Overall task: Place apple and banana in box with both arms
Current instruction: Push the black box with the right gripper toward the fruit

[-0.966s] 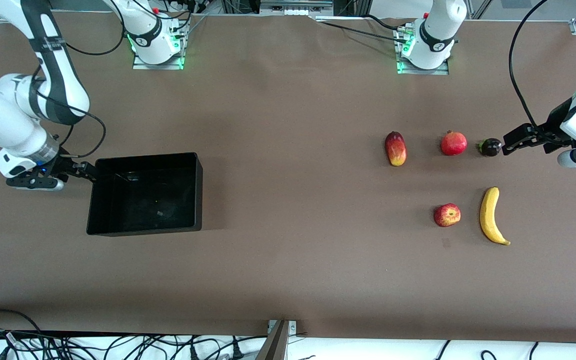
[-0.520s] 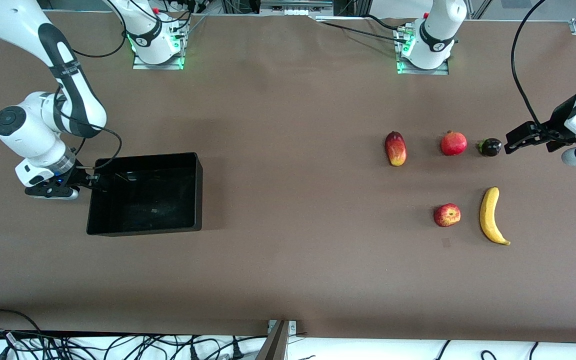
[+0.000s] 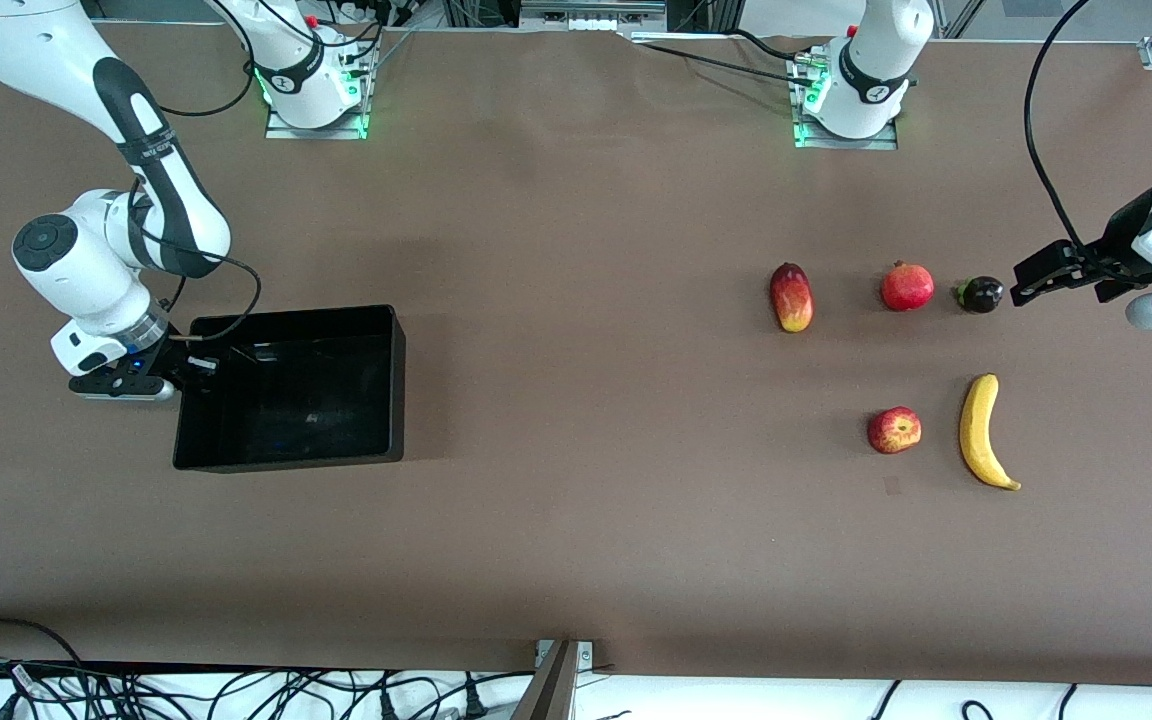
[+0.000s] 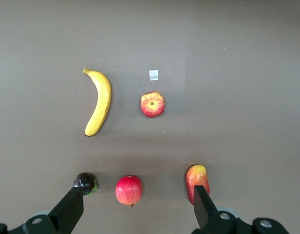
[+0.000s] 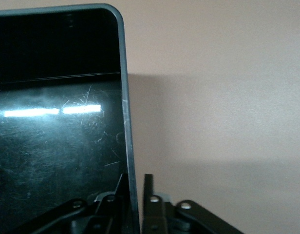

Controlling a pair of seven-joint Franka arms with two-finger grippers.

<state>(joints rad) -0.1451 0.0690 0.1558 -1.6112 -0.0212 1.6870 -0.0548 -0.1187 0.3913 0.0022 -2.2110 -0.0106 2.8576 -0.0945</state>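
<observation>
Right claw [image 3: 198, 364] had shifted along the box [image 3: 391, 385] wall and clamped its rim. Left claw [image 3: 1021, 285], spread wide, hung over the bench; apple [image 3: 894, 430] and banana [image 3: 981, 430] untouched, beside each other.

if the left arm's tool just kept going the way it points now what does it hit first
Probably the bench top: the left tool, fingers open, points almost straight down at it.

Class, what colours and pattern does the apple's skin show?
The apple is red with yellowish streaks; clearest in the left wrist view.
</observation>
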